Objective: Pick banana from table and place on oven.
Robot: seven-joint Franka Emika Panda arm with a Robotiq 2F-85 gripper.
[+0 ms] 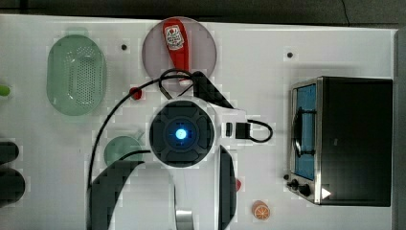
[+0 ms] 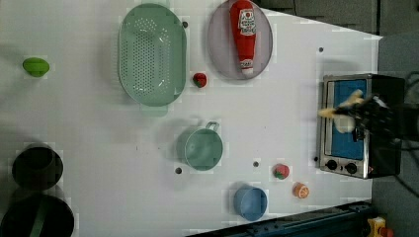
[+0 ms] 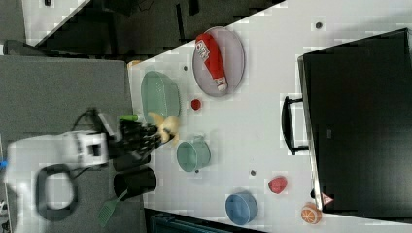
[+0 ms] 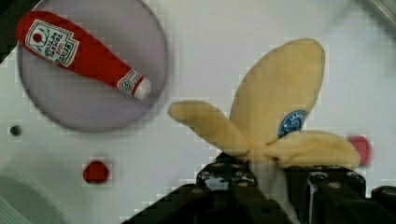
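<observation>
Illumination is bright and even across all 4 views; the white table [image 1: 268,57] reads near overexposure. Shadows are soft and short, e.g. beside the green colander [image 2: 152,54] and the mint cup [image 2: 202,148], which suggests diffuse light, probably from overhead. A blue indicator on the arm [image 1: 181,133] blooms into a glow. Blocky compression artefacts fringe object edges in every view. In the wrist view the banana [image 4: 275,116] is fairly sharp, while the ketchup bottle [image 4: 79,51] and the plate [image 4: 93,107] are softly defocused
</observation>
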